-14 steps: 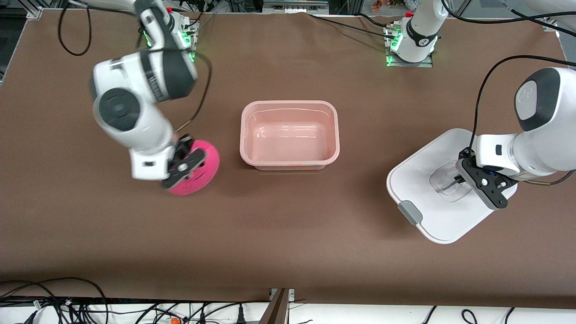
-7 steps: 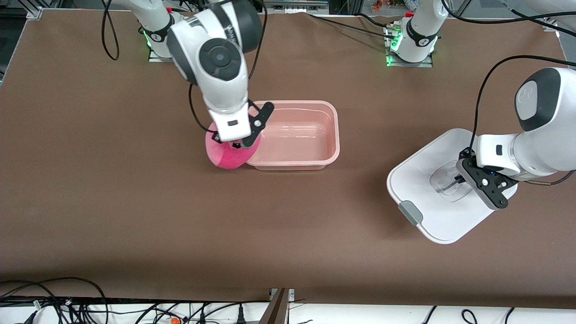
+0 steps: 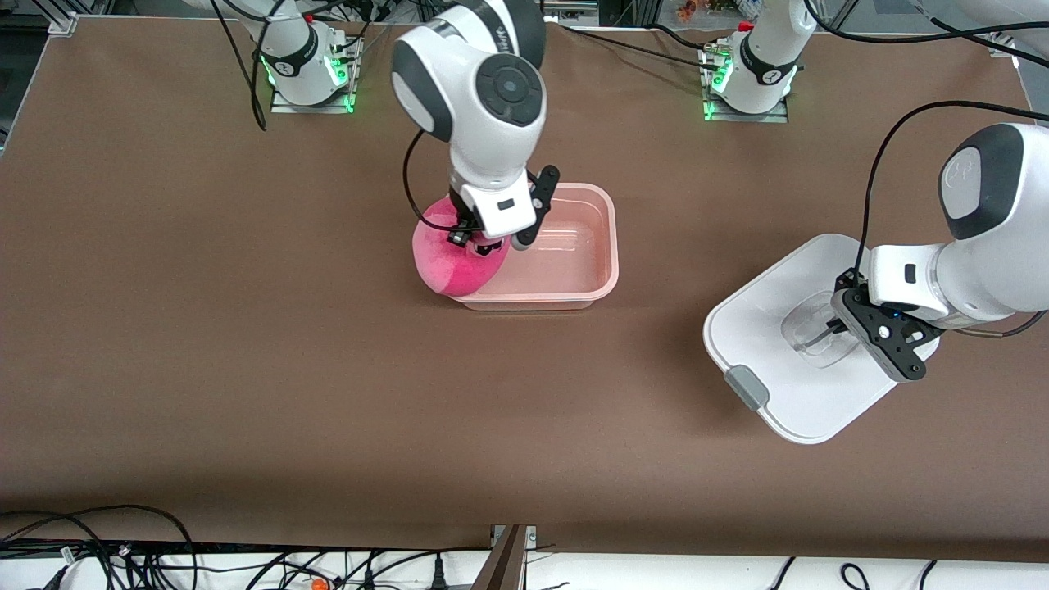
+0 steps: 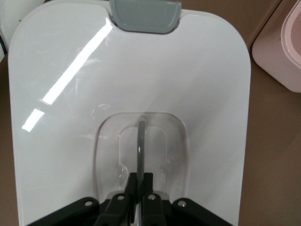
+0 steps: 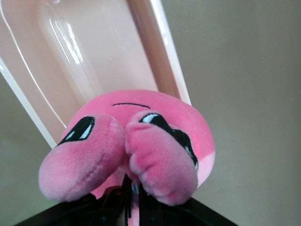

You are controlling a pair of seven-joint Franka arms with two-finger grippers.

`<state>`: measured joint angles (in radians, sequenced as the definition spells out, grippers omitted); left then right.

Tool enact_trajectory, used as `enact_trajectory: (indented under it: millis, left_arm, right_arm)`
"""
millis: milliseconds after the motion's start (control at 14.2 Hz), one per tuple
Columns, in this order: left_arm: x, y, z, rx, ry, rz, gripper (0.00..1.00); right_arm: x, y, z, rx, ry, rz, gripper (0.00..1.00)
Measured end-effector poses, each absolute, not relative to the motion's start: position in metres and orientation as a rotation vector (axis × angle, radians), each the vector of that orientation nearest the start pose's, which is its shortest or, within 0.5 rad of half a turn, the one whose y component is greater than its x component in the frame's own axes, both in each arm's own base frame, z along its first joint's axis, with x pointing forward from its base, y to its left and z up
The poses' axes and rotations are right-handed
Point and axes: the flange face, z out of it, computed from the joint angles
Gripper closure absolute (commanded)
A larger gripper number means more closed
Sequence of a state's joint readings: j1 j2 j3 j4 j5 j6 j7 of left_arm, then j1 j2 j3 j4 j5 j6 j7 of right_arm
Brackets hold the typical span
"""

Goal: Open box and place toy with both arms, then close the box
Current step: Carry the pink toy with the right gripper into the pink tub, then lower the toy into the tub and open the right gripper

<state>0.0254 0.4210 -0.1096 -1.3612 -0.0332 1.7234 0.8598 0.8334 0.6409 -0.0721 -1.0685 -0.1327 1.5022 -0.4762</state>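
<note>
The box (image 3: 610, 238) is a pink tub standing open at mid-table, seen from above in the right wrist view (image 5: 94, 56). My right gripper (image 3: 475, 242) is shut on the toy (image 3: 447, 254), a hot-pink plush, and holds it over the box's rim at the end toward the right arm. The toy's ears and dark eyes (image 5: 155, 113) fill the right wrist view around the right gripper (image 5: 134, 193). The white lid (image 3: 787, 401) is toward the left arm's end of the table. My left gripper (image 3: 829, 329) is shut on its clear handle (image 4: 140, 141).
A grey clip (image 3: 747, 387) sits on the lid's edge nearest the front camera, also seen as the clip (image 4: 146, 16) in the left wrist view. A corner of the box (image 4: 287, 52) shows there too. Cables lie along the table's front edge (image 3: 246, 565).
My right arm has carried the toy from the right arm's end of the table to over the box's rim. The left arm and the lid have stayed still.
</note>
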Motion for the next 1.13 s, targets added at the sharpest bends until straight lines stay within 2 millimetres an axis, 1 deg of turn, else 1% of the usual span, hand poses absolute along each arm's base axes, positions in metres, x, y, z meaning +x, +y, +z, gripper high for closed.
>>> enact_trajectory:
  millis: [141,353,495,636,777,1131]
  left_arm:
    - [0.677,-0.047,0.477,-2.893,1.450,0.037,1.00]
    - [0.677,-0.047,0.476,-2.894,1.451,0.039,1.00]
    - [0.677,-0.047,0.476,-2.894,1.451,0.040,1.00]
    - [0.677,-0.047,0.476,-2.894,1.451,0.040,1.00]
    - [0.677,-0.047,0.476,-2.895,1.451,0.040,1.00]
    - [0.677,-0.047,0.475,-2.895,1.452,0.041,1.00]
  right_arm:
    - [0.501,0.507,0.436,-2.692,-2.021,0.315,1.00]
    - [0.487,0.518,0.434,-2.675,-2.057,0.349,1.00]
    - [0.480,0.524,0.429,-2.664,-2.077,0.362,1.00]
    - [0.478,0.531,0.415,-2.656,-2.092,0.375,1.00]
    - [0.475,0.540,0.396,-2.650,-2.114,0.388,1.00]
    - [0.458,0.567,0.348,-2.732,-2.156,0.370,1.00]
